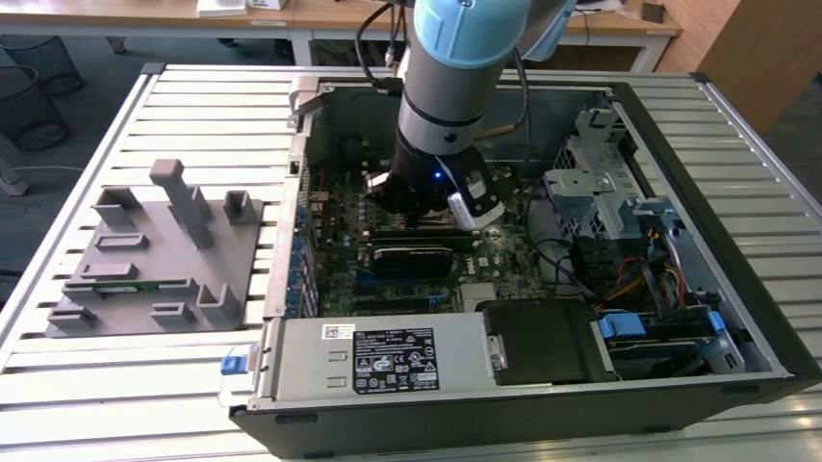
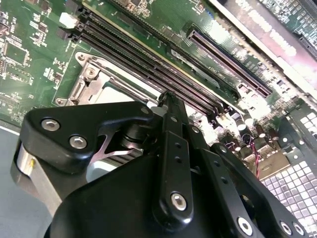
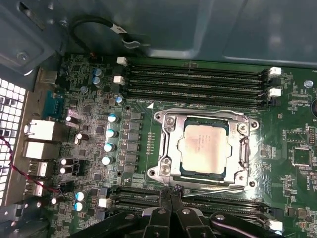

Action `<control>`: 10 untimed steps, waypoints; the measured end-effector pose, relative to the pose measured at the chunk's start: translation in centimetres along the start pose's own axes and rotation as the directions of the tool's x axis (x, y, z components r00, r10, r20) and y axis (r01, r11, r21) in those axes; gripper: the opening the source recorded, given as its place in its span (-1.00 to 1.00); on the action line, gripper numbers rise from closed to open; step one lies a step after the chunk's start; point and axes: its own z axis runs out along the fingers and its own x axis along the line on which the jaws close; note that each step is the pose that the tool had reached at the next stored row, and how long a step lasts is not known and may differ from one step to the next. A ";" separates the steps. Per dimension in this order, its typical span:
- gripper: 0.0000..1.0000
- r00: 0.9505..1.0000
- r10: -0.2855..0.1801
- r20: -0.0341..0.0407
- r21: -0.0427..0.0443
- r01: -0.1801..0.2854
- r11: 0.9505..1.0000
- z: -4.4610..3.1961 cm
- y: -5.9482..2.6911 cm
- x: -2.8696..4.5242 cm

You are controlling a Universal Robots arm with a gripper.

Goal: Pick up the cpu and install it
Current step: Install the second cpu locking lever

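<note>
cpu (image 3: 204,148): silver square chip, lying flat inside the socket frame (image 3: 168,148) on the motherboard (image 3: 297,124); looks seated, nothing gripping it.
cpu, second wrist view: pale corner of it (image 2: 116,91) just past the gripper body, inside the same frame.
gripper (image 3: 171,192): fingertips pressed together, holding nothing, tip just at the frame edge nearest the camera, apart from the cpu top.
gripper, exterior view (image 1: 430,207): down inside the open computer case (image 1: 719,289), over the motherboard.
arm (image 1: 456,67): pale blue and black, coming down into the case from above.
memory slots (image 3: 198,79): row of long dark slots beyond the socket frame; a second row beside the gripper tip on the near side of the frame.
grey fixture tray (image 1: 148,255): on the slatted table (image 1: 77,385), outside the case toward the exterior view's left, well apart from the socket frame.
</note>
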 end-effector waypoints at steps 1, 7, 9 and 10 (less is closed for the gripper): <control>-0.79 1.000 0.000 0.000 0.000 0.000 1.000 0.01 -0.03 0.05; -0.79 1.000 -0.001 0.000 -0.007 0.001 1.000 0.07 -0.24 0.31; -0.79 1.000 -0.001 0.001 -0.010 0.001 1.000 0.07 -0.32 0.37; -0.79 1.000 -0.001 0.001 -0.011 0.001 1.000 0.08 -0.37 0.40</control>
